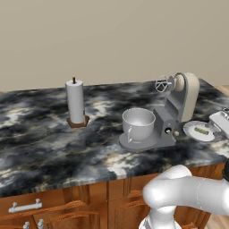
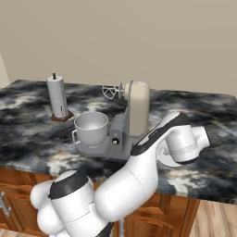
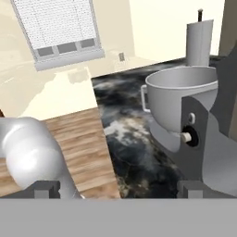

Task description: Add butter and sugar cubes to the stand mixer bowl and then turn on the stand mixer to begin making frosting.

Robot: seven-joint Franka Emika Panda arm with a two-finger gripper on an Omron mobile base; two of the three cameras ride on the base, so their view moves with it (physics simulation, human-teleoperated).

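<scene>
A stand mixer (image 1: 172, 114) sits on a dark marbled countertop (image 1: 40, 143) in a simulated kitchen, its cream head tilted back so the wire whisk (image 1: 163, 84) hangs in the air above and behind the stand mixer bowl (image 1: 138, 124). The bowl stands upright on the mixer's flat grey base, its handle turned toward the counter's front edge, and nothing is visible inside it. Just right of the mixer in the left base view, a round white plate (image 1: 191, 129) carries the butter (image 1: 201, 131), a short yellowish stick lying flat. A tiny tan peg sticks out from the mixer's side, next to its dark knob. A paper-towel roll (image 1: 75, 102) stands upright on its brown holder well to the left of the bowl. In the hand view the gripper (image 3: 118, 187) looks along the counter at the bowl and the mixer's side knob (image 3: 186, 137), its two dark fingertips (image 3: 42, 187) spread wide apart with nothing between them. Wooden cabinets (image 1: 67, 210) run below the counter.
</scene>
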